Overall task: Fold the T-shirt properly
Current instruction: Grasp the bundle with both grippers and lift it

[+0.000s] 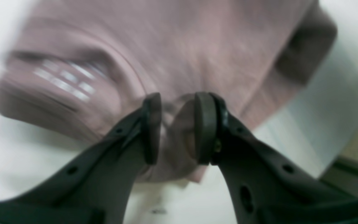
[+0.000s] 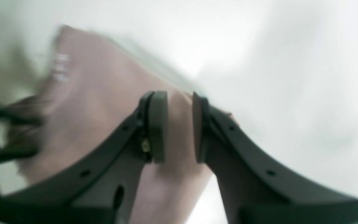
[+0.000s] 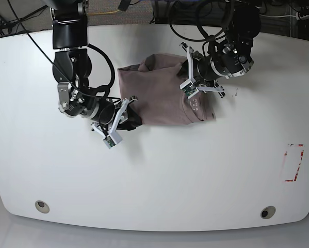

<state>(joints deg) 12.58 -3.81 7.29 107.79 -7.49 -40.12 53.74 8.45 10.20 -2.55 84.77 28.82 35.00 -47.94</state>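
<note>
The mauve-brown T-shirt [image 3: 162, 98] lies bunched and partly folded at the middle of the white table [image 3: 154, 181]. My left gripper [image 3: 187, 82] is at its right upper edge. In the left wrist view the gripper [image 1: 177, 127] is closed on a fold of the T-shirt [image 1: 197, 46], next to the collar with its white printed label [image 1: 64, 79]. My right gripper [image 3: 127, 109] is at the shirt's left lower edge. In the right wrist view this gripper [image 2: 179, 127] has the T-shirt [image 2: 104, 102] running between its pads. Both wrist views are motion-blurred.
A red outline mark [image 3: 293, 163] sits on the table at the far right. Two round fittings [image 3: 41, 205] [image 3: 267, 212] sit near the front edge. Cables hang behind the table's back edge. The table's edge shows in the left wrist view [image 1: 337, 161].
</note>
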